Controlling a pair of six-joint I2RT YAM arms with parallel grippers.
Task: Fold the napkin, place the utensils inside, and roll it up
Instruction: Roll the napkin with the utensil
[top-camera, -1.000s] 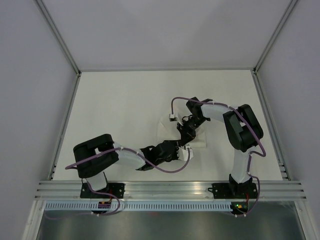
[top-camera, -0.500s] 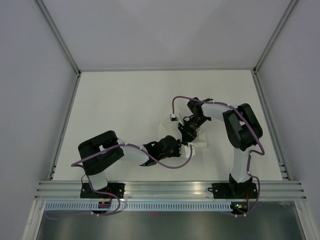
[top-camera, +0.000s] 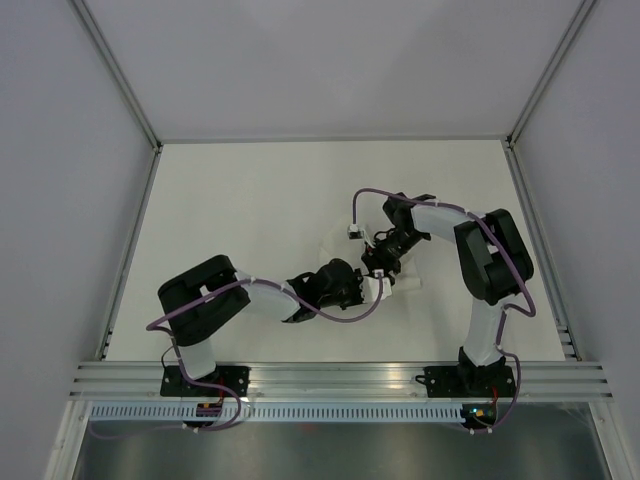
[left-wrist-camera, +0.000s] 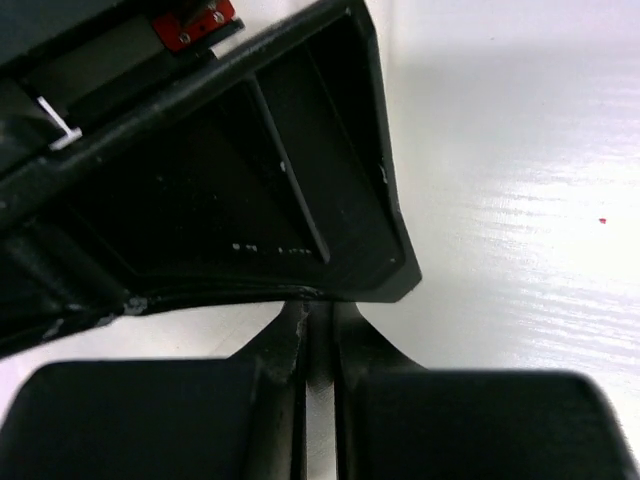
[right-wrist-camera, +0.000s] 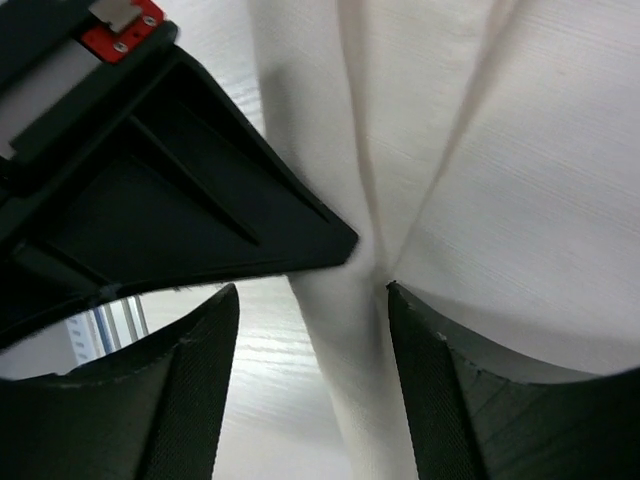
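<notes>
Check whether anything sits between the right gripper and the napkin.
Nothing visible does. A raised fold of the napkin runs between the open fingers of the right gripper. The left gripper sits beside that fold, not across it.

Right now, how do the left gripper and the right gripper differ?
The left gripper has its jaws nearly together; the right gripper stands open. The right gripper straddles a raised fold of the napkin; whether the left gripper pinches cloth is unclear. Both are down at the napkin.

Creased napkin (right-wrist-camera: 440, 150) within spread right gripper (right-wrist-camera: 312, 290)
</notes>
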